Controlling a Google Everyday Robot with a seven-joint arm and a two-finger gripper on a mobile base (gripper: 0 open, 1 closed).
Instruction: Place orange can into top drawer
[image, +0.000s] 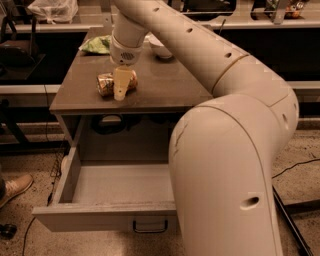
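Observation:
The orange can (106, 84) lies on its side on the brown tabletop (165, 85), near the front left. My gripper (120, 89) points down from the long white arm and stands right over the can's right half, hiding its middle. The top drawer (100, 217) under the tabletop is pulled wide open, with nothing lying inside. Its dark handle (149, 227) shows on the front panel.
A green snack bag (97, 45) and a white bowl (161, 49) sit at the back of the tabletop. My arm's big elbow (225, 175) fills the right foreground and covers the drawer's right side. A person's shoe (12, 187) is on the floor at left.

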